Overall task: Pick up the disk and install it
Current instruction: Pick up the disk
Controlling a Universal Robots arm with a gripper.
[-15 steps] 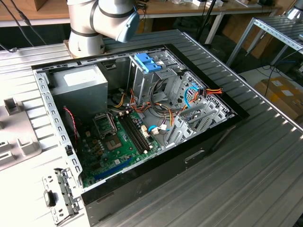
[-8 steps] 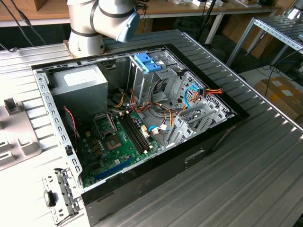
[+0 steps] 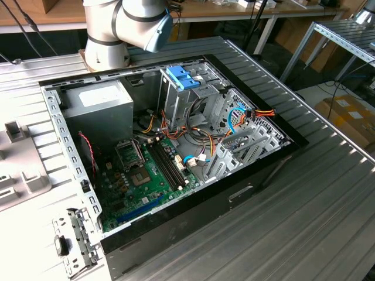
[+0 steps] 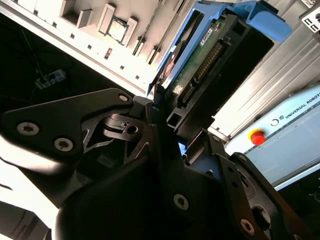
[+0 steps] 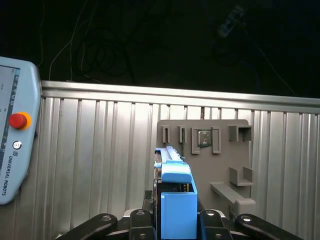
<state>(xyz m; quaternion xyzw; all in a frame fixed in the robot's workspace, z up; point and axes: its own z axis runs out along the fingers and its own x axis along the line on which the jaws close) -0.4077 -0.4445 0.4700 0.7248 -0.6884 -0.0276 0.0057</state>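
Disk (image 5: 176,200) clamped in hand (image 5: 176,226), blue tab outward, facing ribbed worktop (image 5: 100,150) nr grey fixture (image 5: 220,150). Risk: grip looks to be at one end only, so disk could tilt, then jam on cage (image 3: 176,105) or snag cables (image 3: 196,139).

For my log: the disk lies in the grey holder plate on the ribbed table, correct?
No. The disk is clamped between the jaws of the gripper, as the first wrist view shows. The grey holder plate does lie on the ribbed table.

Robotics lab, ribbed metal worktable (image 3: 316,222), opened computer case (image 3: 193,218), teach pendant (image 5: 17,150)
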